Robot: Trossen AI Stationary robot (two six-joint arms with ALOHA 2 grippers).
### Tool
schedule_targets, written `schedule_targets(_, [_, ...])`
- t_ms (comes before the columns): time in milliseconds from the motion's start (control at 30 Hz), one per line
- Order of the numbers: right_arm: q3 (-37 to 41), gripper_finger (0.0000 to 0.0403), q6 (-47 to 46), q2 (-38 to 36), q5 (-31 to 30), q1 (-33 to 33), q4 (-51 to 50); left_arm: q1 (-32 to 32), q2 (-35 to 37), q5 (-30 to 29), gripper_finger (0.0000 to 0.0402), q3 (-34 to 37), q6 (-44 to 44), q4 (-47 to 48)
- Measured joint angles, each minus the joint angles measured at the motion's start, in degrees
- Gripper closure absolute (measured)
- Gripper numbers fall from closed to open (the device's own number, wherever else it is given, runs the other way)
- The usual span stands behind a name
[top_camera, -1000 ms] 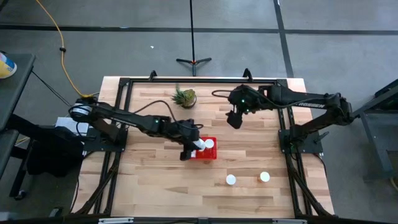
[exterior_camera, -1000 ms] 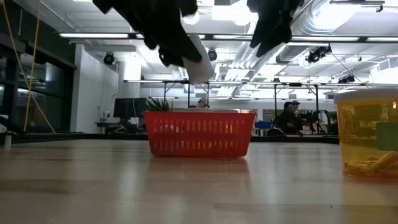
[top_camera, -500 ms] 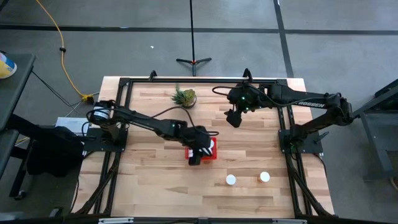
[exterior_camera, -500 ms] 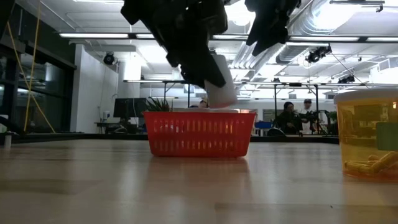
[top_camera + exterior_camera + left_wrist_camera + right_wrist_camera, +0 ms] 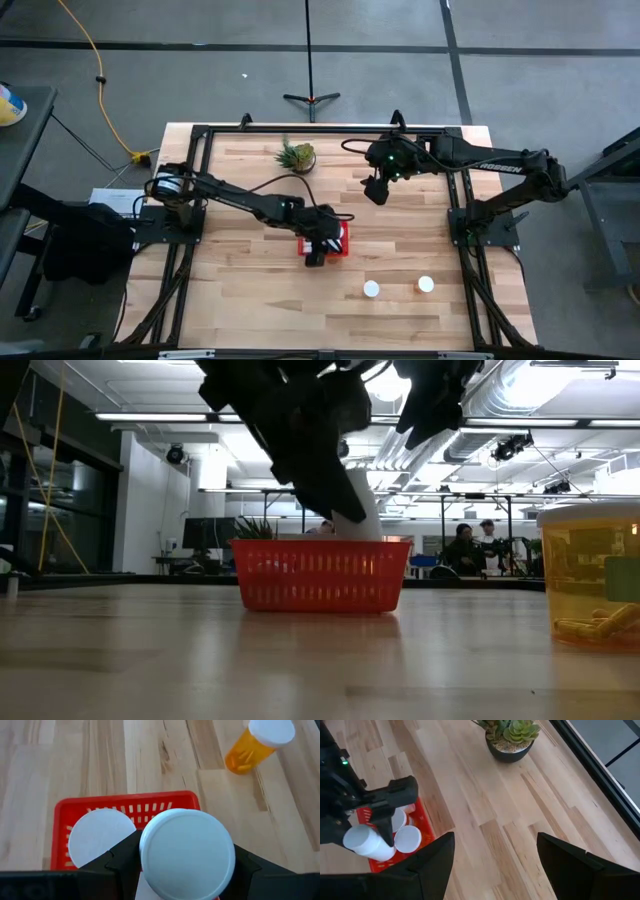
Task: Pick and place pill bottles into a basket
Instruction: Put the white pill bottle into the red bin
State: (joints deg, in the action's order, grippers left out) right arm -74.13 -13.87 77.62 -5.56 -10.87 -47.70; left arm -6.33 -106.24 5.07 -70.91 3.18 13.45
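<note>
Left gripper over the red basket

Its jaws clamp a white-capped pill bottle between them, directly above the basket; right gripper hangs well apart, jaws spread. No readable label.

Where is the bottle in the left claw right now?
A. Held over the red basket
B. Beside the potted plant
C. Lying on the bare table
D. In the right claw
A: the left claw grips a white-capped bottle directly above the red basket, which already holds another bottle.
</note>
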Motion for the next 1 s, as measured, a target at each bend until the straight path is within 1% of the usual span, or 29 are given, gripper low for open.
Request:
schedule_targets(100, [0.0,0.0130,0.0,0.0,0.0,0.0,0.0,0.0,-1.1,-0.7,0.0167,-0.1,-0.1,-2.1])
schedule_targets(333, [0.0,0.0130,0.0,0.0,0.0,0.0,0.5,0.0,-1.2,-2.9,0.0167,-0.2,-0.4,-1.7])
schedule_targets(733, [0.0,0.0130,0.0,0.0,0.2,0.0,0.4,0.7,-1.2,-3.8,0.0167,-0.2,-0.4,-1.4])
schedule_targets(1000, [0.0,0.0130,-0.3,0.0,0.2,0.0,0.4,0.7,-1.3,-3.8,0.0167,-0.1,-2.9,-1.4])
